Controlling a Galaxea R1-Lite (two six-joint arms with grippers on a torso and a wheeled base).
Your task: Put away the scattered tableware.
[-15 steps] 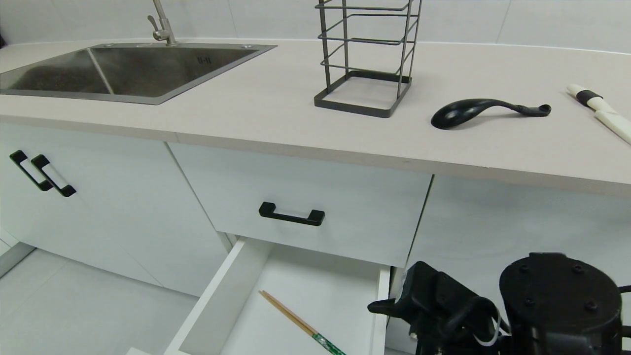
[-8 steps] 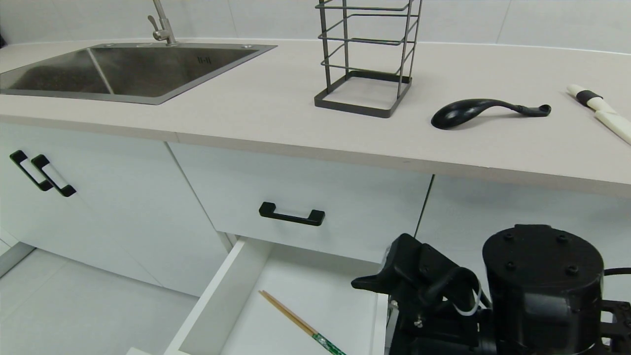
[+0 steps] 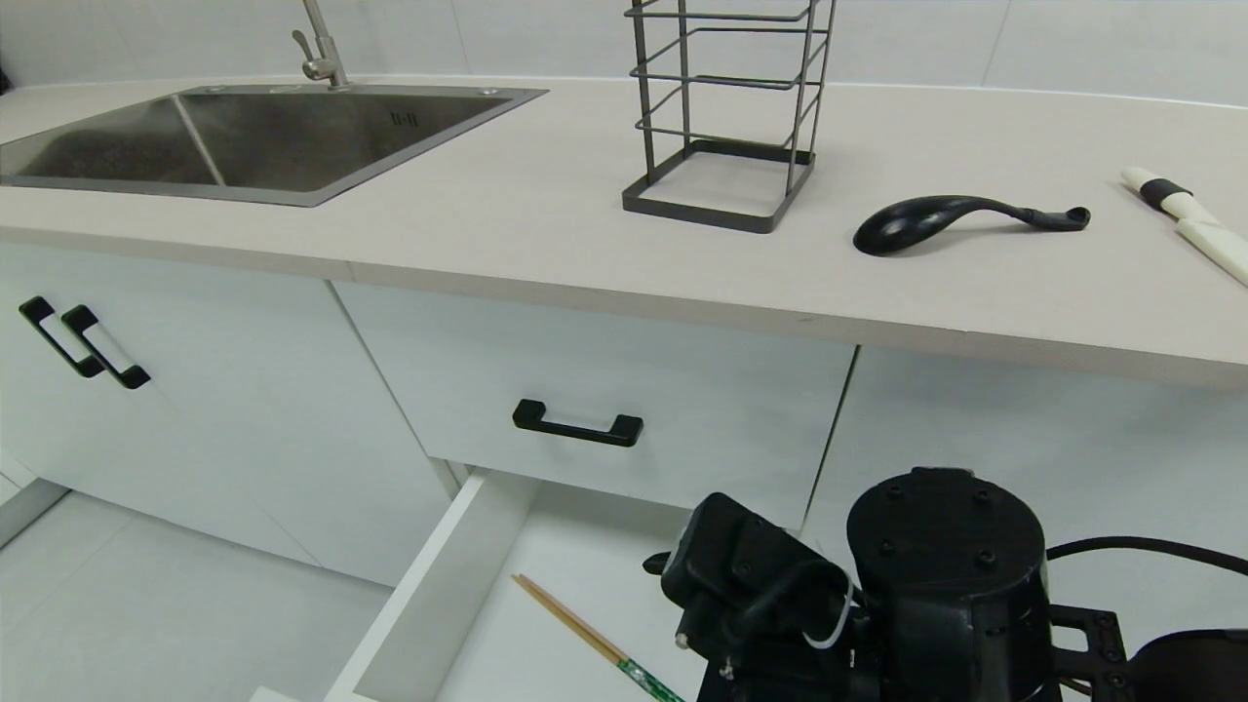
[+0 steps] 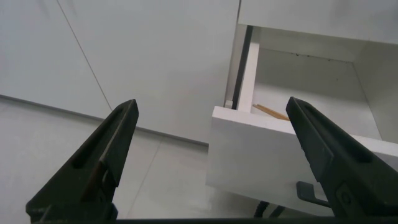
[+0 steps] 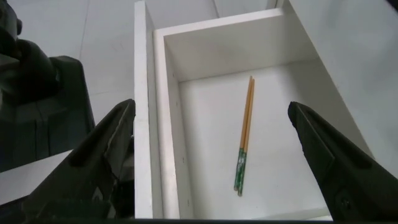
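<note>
Sink: set into the surface, above the drawer and well to its left.
Left claw: fingers spread wide with nothing between them; low down, outside the drawer's left side, facing its front corner.
Drawer: white, the lower one of the cabinet, pulled out; a shut drawer front with a black handle sits directly above it.
Chopsticks: a pair lying side by side, flat on the drawer's floor, their green-patterned ends toward the drawer's right side.
Rack: dark wire frame, upright on the surface, above the drawer and farther back.
Right claw: spread wide and empty, hanging over the drawer's inside with the chopsticks below it.
Spoon: black with a curved handle, lying on the surface, above the drawer and to its right, bowl end on the drawer's side.
White utensil: long, with a black band, lying on the surface farthest right of the drawer; what kind it is cannot be told.
</note>
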